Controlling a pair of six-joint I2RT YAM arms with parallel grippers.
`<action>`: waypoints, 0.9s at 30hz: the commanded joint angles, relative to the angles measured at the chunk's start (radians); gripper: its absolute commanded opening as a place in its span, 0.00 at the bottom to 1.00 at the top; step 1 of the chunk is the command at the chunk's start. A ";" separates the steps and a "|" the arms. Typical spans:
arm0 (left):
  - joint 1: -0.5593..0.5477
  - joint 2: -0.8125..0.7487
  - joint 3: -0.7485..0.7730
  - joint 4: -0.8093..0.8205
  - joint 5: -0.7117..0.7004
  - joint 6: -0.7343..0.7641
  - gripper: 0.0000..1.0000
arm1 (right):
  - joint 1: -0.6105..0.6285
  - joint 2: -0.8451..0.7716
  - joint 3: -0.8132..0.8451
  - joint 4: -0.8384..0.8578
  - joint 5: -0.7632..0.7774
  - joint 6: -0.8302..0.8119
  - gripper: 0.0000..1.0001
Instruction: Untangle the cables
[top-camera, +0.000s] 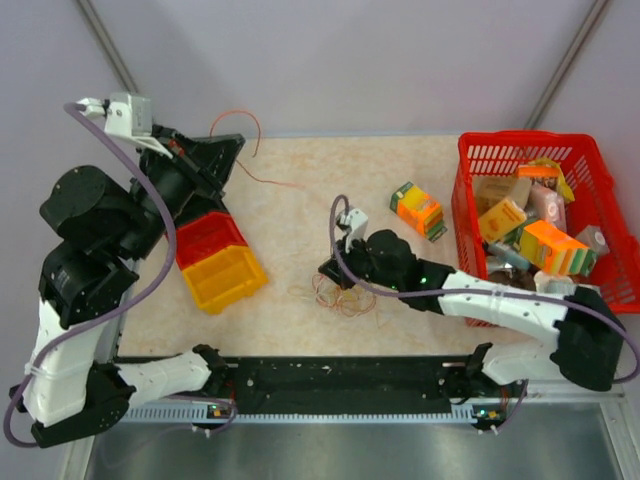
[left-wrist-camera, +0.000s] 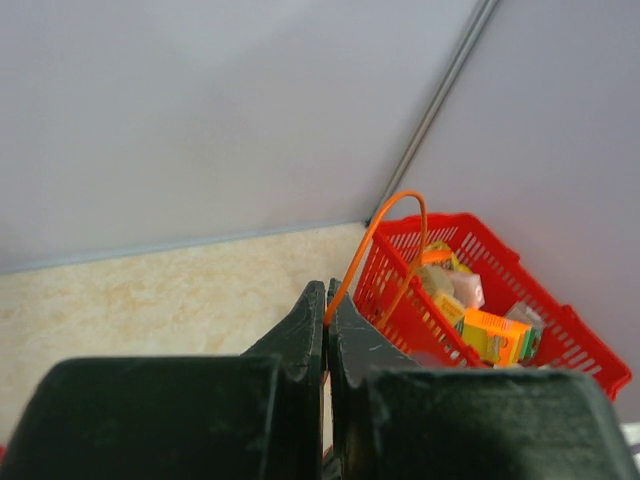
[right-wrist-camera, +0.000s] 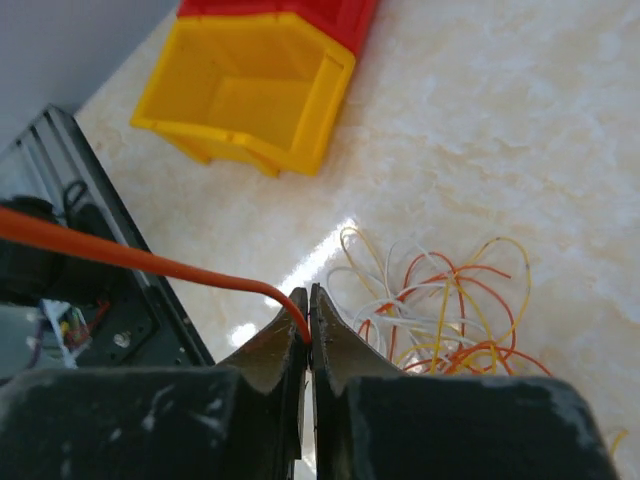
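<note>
- Fingers first: the left fingers (left-wrist-camera: 316, 302) are pressed together, pinching an orange cable (left-wrist-camera: 386, 214) that arcs up out of their tips.
- The right fingers (right-wrist-camera: 299, 304) are clamped just as tight on an orange strand (right-wrist-camera: 120, 252), which runs away to the left of that wrist view. We cannot tell whether it is the same cable that the left side holds.
- Just beyond the right fingertips we see the tangle (right-wrist-camera: 440, 310). It is a mass of loose loops of red, orange, yellow and white cables lying on the bench (top-camera: 380, 170).
- From above, the tangle sits near the middle of the bench, toward its near edge, right beside the right fingers.
- The left fingers are held over the far left of the bench, well apart from the tangle. Their orange cable loops above them and trails out across the bench toward the middle.
- Left of the tangle lies a yellow bin (top-camera: 225, 278), with a red bin (top-camera: 205, 238) touching its far side, partly under the left arm.
- At the right edge stands a red basket (top-camera: 462, 200) full of packets, with a carton (top-camera: 418, 210) on the bench just beside it.
</note>
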 joint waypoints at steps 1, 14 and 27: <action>-0.002 -0.104 -0.256 0.081 -0.030 -0.016 0.00 | 0.001 -0.227 0.264 -0.189 0.101 0.147 0.00; 0.007 -0.157 -0.787 0.498 0.374 -0.207 0.00 | -0.142 -0.310 0.433 -0.476 0.090 0.134 0.00; 0.006 -0.131 -0.850 0.648 0.551 -0.246 0.00 | -0.159 -0.240 0.677 -0.536 0.024 0.162 0.00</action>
